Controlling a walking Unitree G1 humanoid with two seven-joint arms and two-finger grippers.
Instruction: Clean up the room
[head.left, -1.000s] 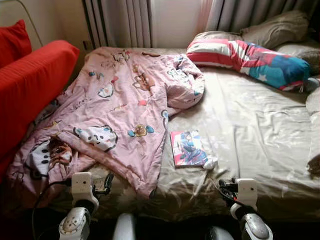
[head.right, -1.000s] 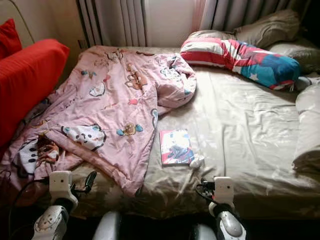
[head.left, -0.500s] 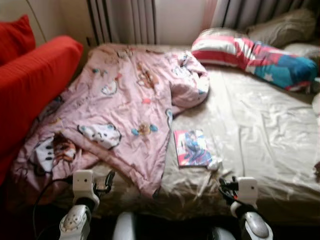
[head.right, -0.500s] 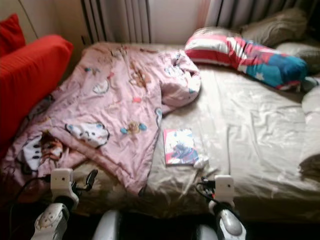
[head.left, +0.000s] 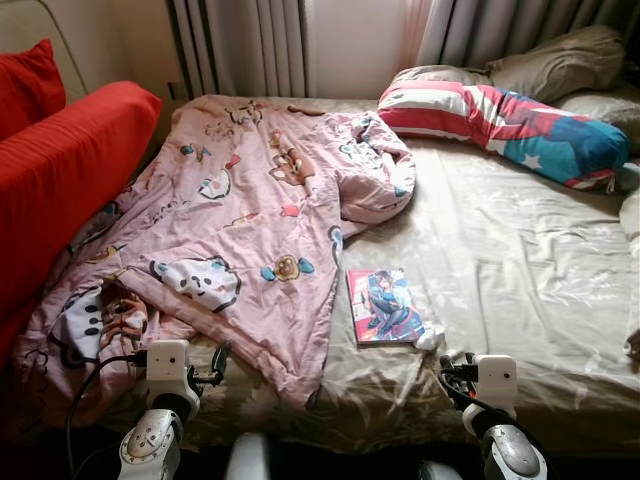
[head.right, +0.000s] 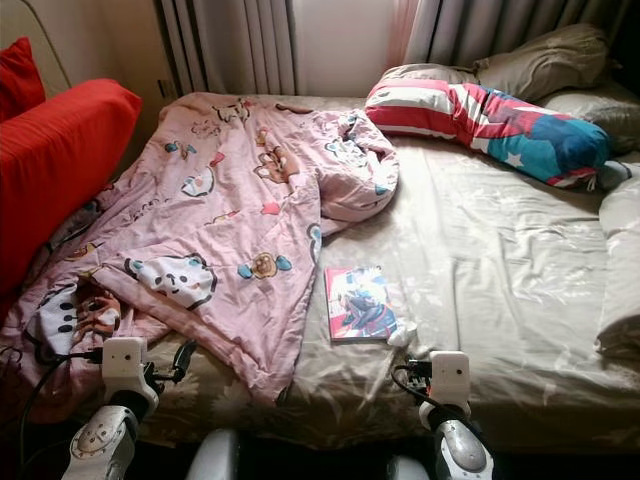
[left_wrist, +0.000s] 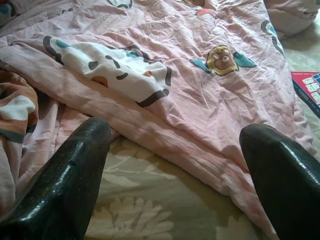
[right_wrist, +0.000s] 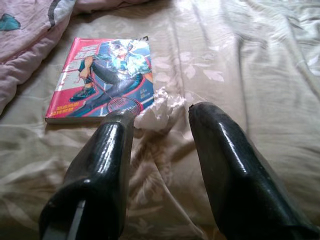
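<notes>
Bed (head.left: 520, 270): pink quilt (head.left: 250, 210) left of comic book (head.left: 383, 305); crumpled tissue (right_wrist: 160, 107) touching it. Left gripper (left_wrist: 175, 175) and right gripper (right_wrist: 160, 150) both released.

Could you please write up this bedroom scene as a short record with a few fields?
setting: bed with a beige sheet, curtains behind
blanket: pink cartoon blanket, rumpled over the bed's left half
book: comic book lying flat on the sheet, beside the blanket's edge
tissue: crumpled white tissue at the book's near corner
pillows: striped red, white and blue pillow at the head of the bed
sofa: red sofa on the left
left gripper: open, low over the blanket's hem
right gripper: open, just short of the tissue
</notes>
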